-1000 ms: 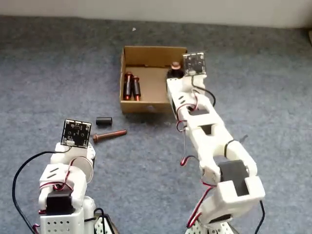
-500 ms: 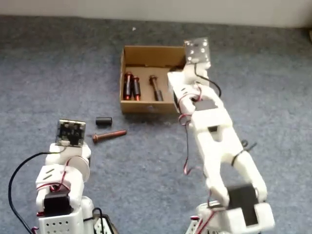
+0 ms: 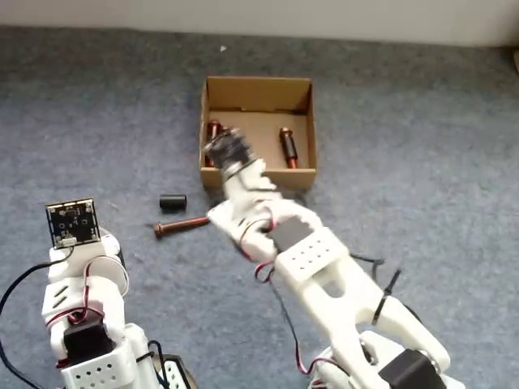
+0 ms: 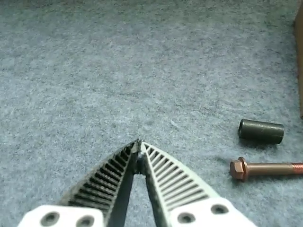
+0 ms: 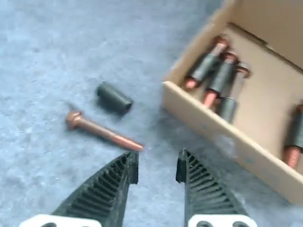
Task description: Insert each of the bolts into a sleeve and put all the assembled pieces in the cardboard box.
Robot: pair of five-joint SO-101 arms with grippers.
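Grey carpet (image 3: 422, 121): loose bolt (image 3: 182, 225) & sleeve (image 3: 173, 202) lie just apart beside cardboard box (image 3: 258, 81) holding assembled pieces (image 5: 208, 66). Right gripper (image 5: 156, 165), jaws narrowly apart & empty, hovers near bolt, prob. to grab it; left gripper (image 4: 138, 144) closed, idle.

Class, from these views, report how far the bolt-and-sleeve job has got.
Done: assembled pieces lie in the cardboard box. In hand: nothing gripped; the right gripper hangs open by the loose bolt. Remaining: that bolt goes into the loose sleeve beside it, then into the box.
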